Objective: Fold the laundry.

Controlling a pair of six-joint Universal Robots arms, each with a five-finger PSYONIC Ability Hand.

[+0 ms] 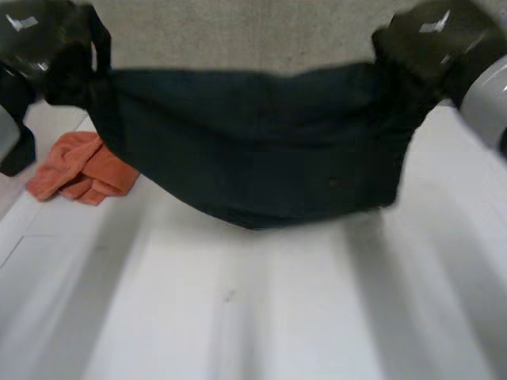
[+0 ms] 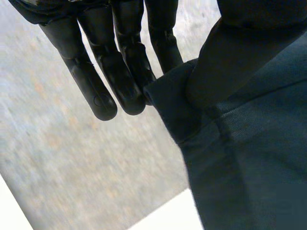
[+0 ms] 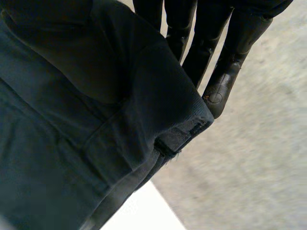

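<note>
Dark garment (image 1: 253,150) hangs stretched over desk (image 1: 238,317). Left hand (image 1: 47,47) and right hand (image 1: 432,39) each pinch top corner, straight fingers (image 2: 120,81) against thumb, likely to spread it flat for folding. Orange cloth (image 1: 79,168) lies crumpled aside.

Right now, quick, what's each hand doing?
Left hand: shut on one upper corner of the dark blue hemmed cloth.
Right hand: shut on its other upper corner.
</note>
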